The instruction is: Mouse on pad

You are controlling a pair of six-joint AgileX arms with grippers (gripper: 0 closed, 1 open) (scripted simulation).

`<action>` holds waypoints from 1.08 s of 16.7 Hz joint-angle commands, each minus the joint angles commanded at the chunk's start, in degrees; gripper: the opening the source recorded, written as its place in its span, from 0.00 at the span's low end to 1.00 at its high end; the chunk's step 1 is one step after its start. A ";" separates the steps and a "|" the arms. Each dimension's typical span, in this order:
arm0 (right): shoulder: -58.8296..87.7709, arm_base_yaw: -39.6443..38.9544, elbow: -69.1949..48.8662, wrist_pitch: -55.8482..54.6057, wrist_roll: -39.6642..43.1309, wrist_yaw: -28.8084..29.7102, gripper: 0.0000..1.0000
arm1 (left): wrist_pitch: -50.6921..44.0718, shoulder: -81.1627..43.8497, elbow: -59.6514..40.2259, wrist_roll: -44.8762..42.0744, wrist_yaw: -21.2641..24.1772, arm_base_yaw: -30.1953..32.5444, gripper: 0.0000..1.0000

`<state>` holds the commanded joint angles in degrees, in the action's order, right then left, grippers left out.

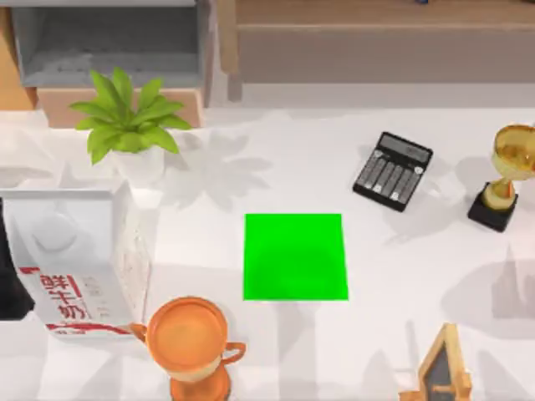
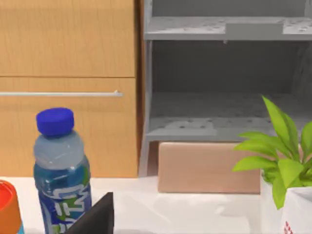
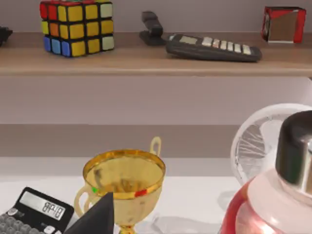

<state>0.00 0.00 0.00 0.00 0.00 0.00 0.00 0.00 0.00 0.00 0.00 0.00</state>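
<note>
The pad (image 1: 295,256) is a plain bright green square lying flat in the middle of the white table, with nothing on it. The mouse is out of view. A dark wedge of my left gripper (image 2: 95,217) juts in at the edge of the left wrist view, facing a blue-capped bottle (image 2: 61,170) and the cabinet behind the table. The same kind of dark wedge of my right gripper (image 3: 95,217) shows in the right wrist view, in front of a gold trophy (image 3: 124,180).
A black calculator (image 1: 392,170) and the gold trophy (image 1: 506,175) stand right of the pad. A potted plant (image 1: 129,117) and a milk carton (image 1: 75,259) crowd the left. An orange cup (image 1: 188,338) and a small wooden stand (image 1: 443,372) sit near the front edge.
</note>
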 joint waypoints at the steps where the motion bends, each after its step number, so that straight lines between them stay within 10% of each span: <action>1: 0.00 0.00 0.00 0.00 0.00 0.00 1.00 | 0.00 0.00 0.00 0.00 0.00 0.00 1.00; 10: 0.00 0.00 0.00 0.00 0.00 0.00 1.00 | -5.10 -21.96 -20.18 6.58 3.06 -6.96 1.00; 18: 0.00 0.00 0.00 0.00 0.00 0.00 1.00 | -37.01 -70.12 -48.90 17.04 2.99 -20.30 1.00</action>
<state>0.00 0.00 0.00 0.00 0.00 0.00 -37.01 -70.12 -48.90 17.04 2.99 -20.30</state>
